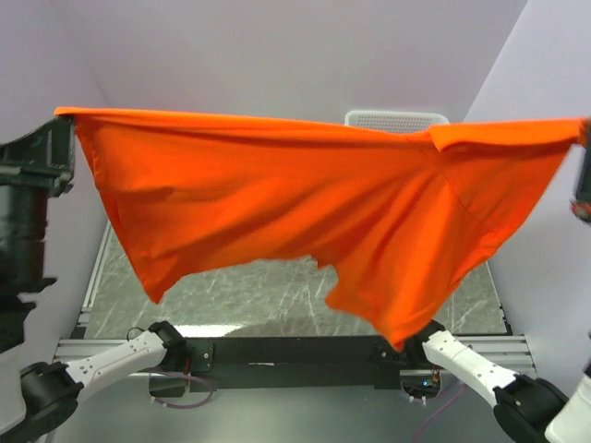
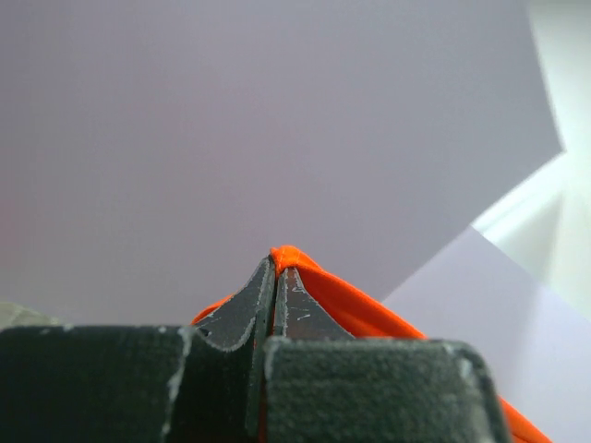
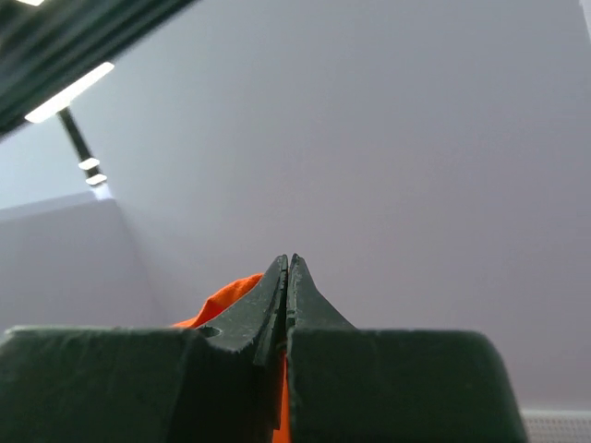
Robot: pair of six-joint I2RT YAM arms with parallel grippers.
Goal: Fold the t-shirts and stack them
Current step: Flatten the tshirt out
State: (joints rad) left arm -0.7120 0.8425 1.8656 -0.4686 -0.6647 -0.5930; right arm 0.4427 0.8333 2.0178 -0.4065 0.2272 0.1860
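Note:
A bright orange t-shirt [image 1: 305, 203] hangs stretched wide in the air above the table, held by its top edge at both ends. My left gripper [image 1: 63, 114] is shut on the shirt's upper left corner; the left wrist view shows orange cloth [image 2: 360, 309] pinched at the tips of the left gripper [image 2: 275, 263]. At the far right, my right gripper [image 1: 583, 137] is shut on the other corner, and orange cloth [image 3: 226, 300] shows between and behind the closed jaws of the right gripper [image 3: 288, 261]. The shirt's lower hem and a sleeve dangle free, hiding most of the table behind it.
A white lattice basket [image 1: 397, 120] peeks over the shirt at the back right. The dark marbled table top [image 1: 231, 295] shows below the hem, bounded by an aluminium rail [image 1: 295, 349] at the near edge. Pale walls close in on left, right and back.

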